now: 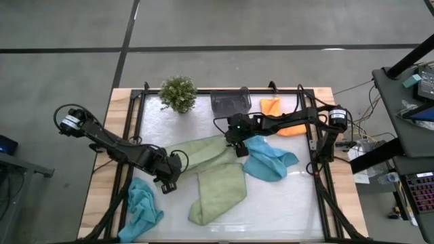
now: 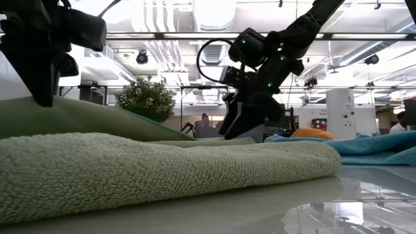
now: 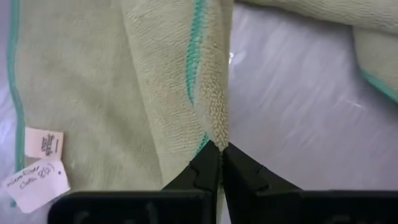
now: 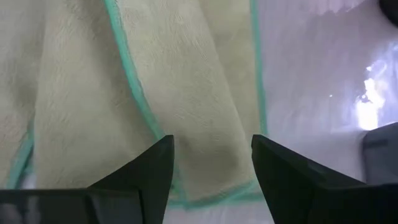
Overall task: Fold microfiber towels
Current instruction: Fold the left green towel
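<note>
A light green towel (image 1: 203, 152) lies stretched across the middle of the table between my two grippers. My left gripper (image 3: 221, 155) is shut on its left end, near a white tag (image 3: 36, 176). My right gripper (image 4: 211, 155) is open at the towel's right end (image 4: 205, 130), with a finger on either side of a folded strip near the teal-hemmed corner. A second light green towel (image 1: 218, 193) lies folded in front of it. One teal-blue towel (image 1: 269, 160) lies on the right and another (image 1: 142, 209) at the front left. An orange towel (image 1: 279, 108) lies at the back right. My left gripper pinches a bunched fold of the light green towel (image 3: 214, 134) beside its teal hem, between its two shut fingers. The fingers come from above, pointing steeply down. The held end (image 2: 58, 114) is raised and the rest slopes down onto the table. I cannot tell whether my right gripper touches the towel.
A grey bin (image 1: 230, 102) and a small potted plant (image 1: 178, 93) stand at the far edge. A dark frame (image 1: 139, 102) runs round the white table top. Bare table shows at the front right (image 1: 285, 210).
</note>
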{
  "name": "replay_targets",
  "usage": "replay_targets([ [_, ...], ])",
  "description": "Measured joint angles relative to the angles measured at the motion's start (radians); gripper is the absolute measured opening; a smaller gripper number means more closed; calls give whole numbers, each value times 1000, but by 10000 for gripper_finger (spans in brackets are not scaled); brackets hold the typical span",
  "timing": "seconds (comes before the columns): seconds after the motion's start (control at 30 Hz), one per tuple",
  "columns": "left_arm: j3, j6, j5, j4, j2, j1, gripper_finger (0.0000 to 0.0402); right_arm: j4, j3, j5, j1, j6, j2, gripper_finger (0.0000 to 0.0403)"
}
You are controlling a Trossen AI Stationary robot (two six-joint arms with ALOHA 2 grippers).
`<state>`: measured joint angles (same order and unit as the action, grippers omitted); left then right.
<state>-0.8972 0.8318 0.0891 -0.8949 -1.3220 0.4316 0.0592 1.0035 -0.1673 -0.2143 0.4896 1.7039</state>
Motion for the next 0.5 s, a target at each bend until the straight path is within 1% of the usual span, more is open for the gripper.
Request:
replay_targets([
  [0.27,2,1,2,-14,2,0,0,28,-2,-32,19,-29,6,205],
  [0.37,2,1,29,-38,2,0,0,40,0,-29,21,-51,-11,205],
  [0.5,2,3,74,-61,4,0,0,75,2,48,22,-72,-37,205],
])
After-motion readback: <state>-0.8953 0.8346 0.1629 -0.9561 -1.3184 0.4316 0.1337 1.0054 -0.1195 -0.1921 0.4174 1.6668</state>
